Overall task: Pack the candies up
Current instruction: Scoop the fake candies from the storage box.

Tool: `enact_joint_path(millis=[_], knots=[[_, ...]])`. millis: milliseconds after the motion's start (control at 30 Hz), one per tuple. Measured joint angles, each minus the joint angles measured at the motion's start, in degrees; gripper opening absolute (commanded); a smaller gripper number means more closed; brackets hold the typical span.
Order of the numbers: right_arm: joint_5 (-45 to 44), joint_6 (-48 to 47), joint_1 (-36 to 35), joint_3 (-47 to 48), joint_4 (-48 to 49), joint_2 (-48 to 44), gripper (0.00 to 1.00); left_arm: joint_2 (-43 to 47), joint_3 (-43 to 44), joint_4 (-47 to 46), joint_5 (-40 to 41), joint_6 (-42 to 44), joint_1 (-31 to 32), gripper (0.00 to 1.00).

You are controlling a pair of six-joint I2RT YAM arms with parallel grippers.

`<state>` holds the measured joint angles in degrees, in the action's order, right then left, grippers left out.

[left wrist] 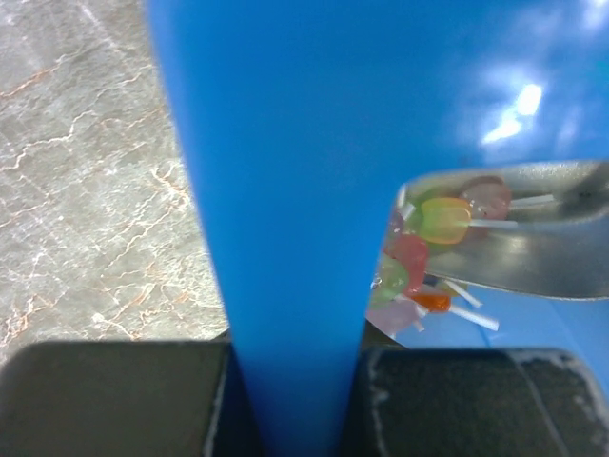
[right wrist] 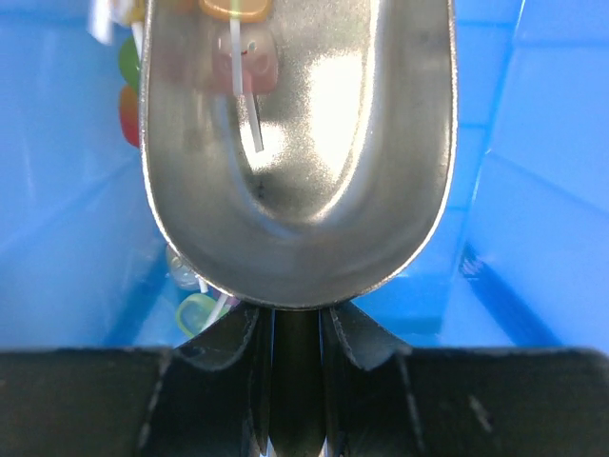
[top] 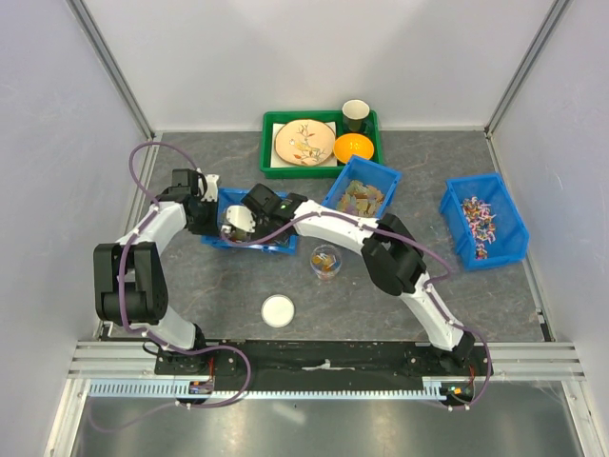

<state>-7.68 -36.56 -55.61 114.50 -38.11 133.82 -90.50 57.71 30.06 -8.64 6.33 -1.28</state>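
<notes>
- In the top view, both arms meet over the left blue bin (top: 278, 246). The left hand (top: 211, 187) is at its far-left rim and the right hand (top: 238, 221) reaches into it. The count is three blue bins, one green tray (top: 270, 157) holding a plate, a cup and an orange bowl, one clear jar (top: 325, 262) and one white lid (top: 278, 310) on the surface.
- In the left wrist view, the left hand is clenched on the bin's wall (left wrist: 285, 238), steadying it. About six candies (left wrist: 419, 262) show, some in the scoop (left wrist: 533, 257).
- In the right wrist view, the right hand (right wrist: 297, 328) grips the scoop's handle, bowl pushed into the candies; two or three lie at its front. Scooping looks under way; next comes a level lift towards the jar.
</notes>
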Motion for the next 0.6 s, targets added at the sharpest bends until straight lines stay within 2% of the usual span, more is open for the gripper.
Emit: enact_joint_path(millis=[200, 600], knots=[[8.5, 3.4, 3.3, -6.4, 2.6, -4.5, 0.00, 0.0, 0.0, -0.2, -0.4, 0.0, 0.7, 0.02], [17.8, 8.0, 6.4, -9.0, 5.5, -5.7, 0.00, 0.0, -0.1, -0.5, -0.4, 0.0, 0.7, 0.02]])
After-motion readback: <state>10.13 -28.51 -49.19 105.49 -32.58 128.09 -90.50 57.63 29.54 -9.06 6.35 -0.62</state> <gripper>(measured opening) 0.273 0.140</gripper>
